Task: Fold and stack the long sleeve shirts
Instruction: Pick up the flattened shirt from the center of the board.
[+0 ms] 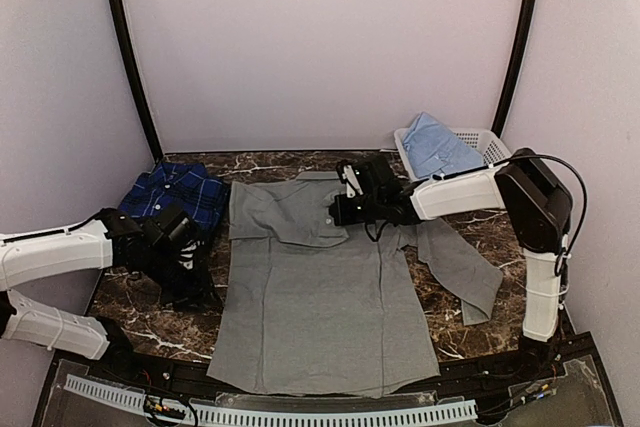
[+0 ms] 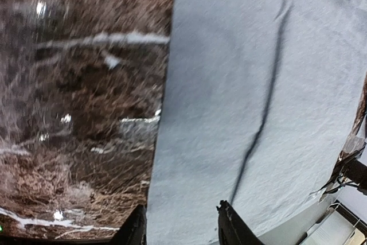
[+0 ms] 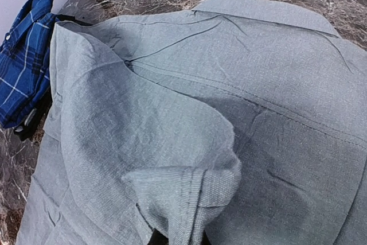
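The grey shirt (image 1: 320,297) lies flat on the marble table, collar to the back. One sleeve is folded across its chest, and my right gripper (image 1: 345,209) is shut on that sleeve's cuff (image 3: 186,196), with the jaws mostly hidden under cloth (image 3: 176,239). The other sleeve (image 1: 465,267) trails to the right. My left gripper (image 1: 190,247) is open and empty over the shirt's left edge; its fingers (image 2: 229,228) straddle the cloth edge (image 2: 258,84). The navy plaid shirt (image 1: 170,192) lies folded at the back left and also shows in the right wrist view (image 3: 23,73). The light blue shirt (image 1: 440,145) sits in the basket.
A white lattice basket (image 1: 485,142) stands at the back right against the wall. Bare marble table (image 2: 80,113) shows left of the grey shirt. A white perforated rail (image 1: 300,412) runs along the near edge. The right arm's base post (image 1: 545,287) stands at the right.
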Motion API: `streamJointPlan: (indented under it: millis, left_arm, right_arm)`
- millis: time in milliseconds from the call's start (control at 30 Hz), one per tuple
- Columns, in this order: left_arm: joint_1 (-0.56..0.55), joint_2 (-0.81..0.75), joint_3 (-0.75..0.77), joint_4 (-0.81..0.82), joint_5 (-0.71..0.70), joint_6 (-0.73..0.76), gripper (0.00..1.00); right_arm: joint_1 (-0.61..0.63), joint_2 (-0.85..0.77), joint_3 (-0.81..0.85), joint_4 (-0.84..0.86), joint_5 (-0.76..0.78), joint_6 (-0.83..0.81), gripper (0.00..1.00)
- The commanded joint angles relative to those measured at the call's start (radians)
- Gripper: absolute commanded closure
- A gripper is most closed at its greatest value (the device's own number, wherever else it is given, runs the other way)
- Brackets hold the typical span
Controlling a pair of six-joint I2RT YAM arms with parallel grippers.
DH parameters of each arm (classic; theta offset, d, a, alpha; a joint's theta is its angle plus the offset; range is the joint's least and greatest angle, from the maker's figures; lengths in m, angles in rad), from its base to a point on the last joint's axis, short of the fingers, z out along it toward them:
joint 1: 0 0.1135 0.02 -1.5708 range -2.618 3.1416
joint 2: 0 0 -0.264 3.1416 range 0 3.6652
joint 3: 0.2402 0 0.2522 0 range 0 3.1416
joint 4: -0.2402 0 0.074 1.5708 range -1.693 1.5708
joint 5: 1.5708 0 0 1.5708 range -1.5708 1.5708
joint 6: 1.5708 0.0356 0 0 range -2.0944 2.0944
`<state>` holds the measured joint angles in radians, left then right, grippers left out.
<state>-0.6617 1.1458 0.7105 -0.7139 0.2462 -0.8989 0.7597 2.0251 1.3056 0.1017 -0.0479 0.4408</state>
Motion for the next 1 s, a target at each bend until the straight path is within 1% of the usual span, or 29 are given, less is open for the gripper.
streamJointPlan:
  millis: [0,333,533,700,767,867,967]
  left_arm:
    - [-0.038,-0.058,-0.090,-0.054,0.071,-0.087,0.59]
    - [-0.219,-0.078,-0.214,-0.007,0.082,-0.258,0.60]
    - [-0.235,-0.070,-0.255,0.060,0.056,-0.279,0.60]
    - [-0.244,-0.009,-0.251,0.116,0.041,-0.271,0.61]
    - [-0.245,0.020,-0.239,0.125,0.028,-0.259,0.62]
    - [-0.245,0.067,-0.227,0.133,0.009,-0.245,0.69]
    - [-0.245,0.102,-0.214,0.126,-0.025,-0.234,0.73]
  right_arm:
    - [0.001,-0.007,-0.005,0.014,0.033,-0.003,1.00]
    - [-0.002,0.073,0.044,0.010,0.019,-0.023,1.00]
    - [-0.002,0.143,0.104,0.009,-0.012,-0.019,1.00]
    - [-0.002,0.192,0.142,-0.010,0.007,-0.017,1.00]
    - [-0.003,0.211,0.157,-0.025,0.033,-0.021,1.00]
    - [-0.014,0.239,0.177,-0.042,0.045,-0.014,1.00]
    - [-0.028,0.260,0.188,-0.049,0.072,-0.002,1.00]
